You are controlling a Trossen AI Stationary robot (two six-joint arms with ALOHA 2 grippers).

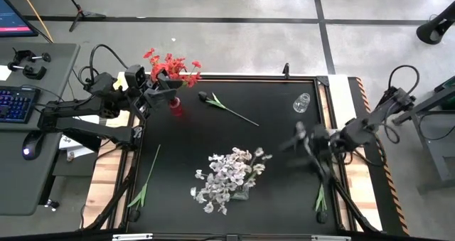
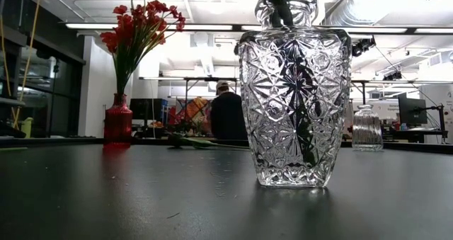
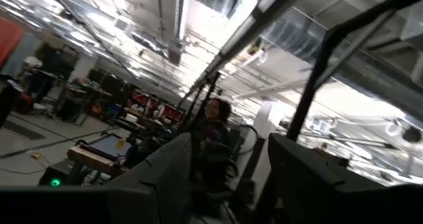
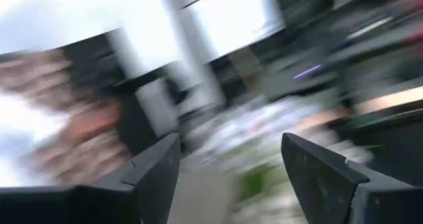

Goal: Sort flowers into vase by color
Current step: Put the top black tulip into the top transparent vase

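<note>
A dark-headed flower [image 1: 226, 106] is seen lying flat on the black table [image 1: 277, 163] in the high view, its long axis running diagonally: the near-black head points toward the red vase, the thin green stem trails away toward the table's middle. In the low view the same flower [image 2: 195, 142] is glimpsed only as a low dark shape on the far tabletop.

The red blossoms [image 1: 170, 65] are stood upright in the red vase [image 1: 175, 107] at the far left corner; from the low view the spray [image 2: 138, 27] is shown rising tall and fanning out above the vase [image 2: 118, 120]. The white blossoms [image 1: 229, 175] are bunched in the cut-glass vase [image 2: 294, 91], which from above is hidden under them; the low view alone gives its patterned glass and the stems inside. A loose green stem [image 1: 146, 180] lies near the left edge, pointing lengthwise front to back. A small clear vase [image 1: 302, 102] stands far right.

The left gripper [image 1: 165, 92] is held just by the red vase, fingers [image 3: 158, 178] parted and empty in its wrist view. The right gripper [image 1: 302, 138] is blurred over the table's right side; its wrist view shows the fingers [image 4: 155, 174] spread with nothing between them. A person [image 2: 228, 112] is seen in the room behind.
</note>
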